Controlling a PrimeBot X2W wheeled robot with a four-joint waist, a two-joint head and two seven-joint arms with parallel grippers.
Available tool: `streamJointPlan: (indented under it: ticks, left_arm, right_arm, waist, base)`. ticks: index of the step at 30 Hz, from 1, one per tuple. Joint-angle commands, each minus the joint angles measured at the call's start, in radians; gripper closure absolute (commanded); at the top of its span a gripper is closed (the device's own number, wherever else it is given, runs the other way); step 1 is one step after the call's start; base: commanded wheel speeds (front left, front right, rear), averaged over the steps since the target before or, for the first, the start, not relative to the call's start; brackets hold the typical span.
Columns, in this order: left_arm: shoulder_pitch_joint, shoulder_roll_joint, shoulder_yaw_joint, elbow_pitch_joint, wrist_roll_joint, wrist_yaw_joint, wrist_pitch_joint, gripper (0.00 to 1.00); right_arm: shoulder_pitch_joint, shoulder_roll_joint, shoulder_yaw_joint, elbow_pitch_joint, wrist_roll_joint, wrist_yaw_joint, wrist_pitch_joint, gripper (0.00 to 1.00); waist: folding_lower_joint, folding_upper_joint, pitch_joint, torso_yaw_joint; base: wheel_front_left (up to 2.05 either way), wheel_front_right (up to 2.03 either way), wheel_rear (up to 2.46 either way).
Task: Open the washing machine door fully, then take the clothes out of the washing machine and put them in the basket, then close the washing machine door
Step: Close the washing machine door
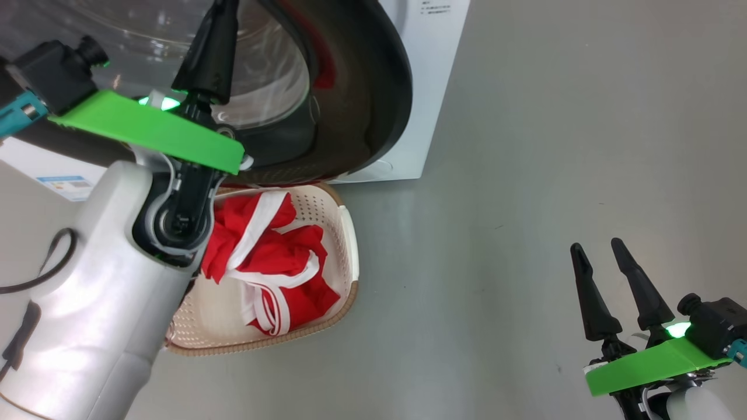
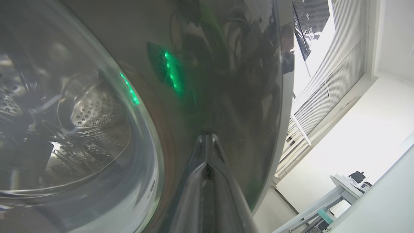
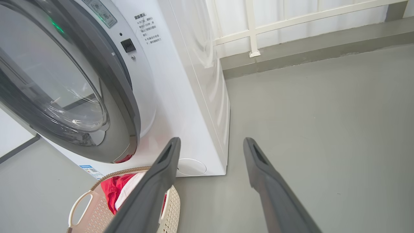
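Plainly, the left gripper (image 1: pixel 219 23) has its two dark fingers pressed together with nothing between them. In the left wrist view the left gripper (image 2: pixel 207 142) has its tips right at the glossy black rim of the washing machine door (image 2: pixel 226 81), where they meet their own reflection. Just to the gripper's left in that view lies the door's bulging glass window (image 2: pixel 64 129), and through it the perforated steel drum (image 2: pixel 90 113) shows.

From the head view the washing machine door (image 1: pixel 362 87) curves round ahead of the fingers, with the window (image 1: pixel 262 76) beside them. The door is not latched but stands open. Beyond the door stands the white washing machine (image 1: pixel 432 70).

Back toward the left wrist and lower down, the basket (image 1: pixel 350 233) sits on the floor (image 1: pixel 525 175), close to the machine's foot and beneath the door's lower edge. The clothes (image 1: pixel 274 256), red with white bands, lie heaped inside it, partly hidden by the left forearm.

Well apart from all this, off to the right, the right gripper (image 1: pixel 597 246) hangs over bare floor, fingers spread wide and empty. Along the right gripper (image 3: pixel 212 142), the washing machine (image 3: pixel 181 97) rises ahead and to the left, its door (image 3: pixel 123 97) at a slight angle to the front. Under the left finger the basket (image 3: pixel 123 171) shows its brown rim, with the clothes (image 3: pixel 111 191) inside.
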Motion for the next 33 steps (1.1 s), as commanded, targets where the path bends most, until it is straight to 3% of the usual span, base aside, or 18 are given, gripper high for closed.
streamJointPlan:
  ticks: [1,17,33]
  left_arm:
    - [-0.031,0.024,0.045,-0.009,0.027,-0.007,-0.007,1.0]
    - [0.207,0.032,0.069,-0.009,0.099,-0.007,-0.007,1.0]
    - [0.602,0.038,0.221,-0.012,0.205,-0.007,-0.007,1.0]
  right_arm:
    - [-0.017,-0.003,0.018,-0.021,0.009,0.007,-0.006,0.0]
    - [0.037,-0.021,0.006,-0.011,0.004,0.007,-0.006,0.0]
    - [0.128,-0.049,0.008,-0.007,0.0,0.007,-0.006,0.0]
  waist:
    - [0.0,0.0,0.002,-0.014]
    - [0.0,0.0,-0.088,0.014]
    - [0.0,0.0,-0.194,0.048]
  base:
    - [0.0,0.0,0.0]
    - [0.0,0.0,0.0]
    - [0.0,0.0,0.0]
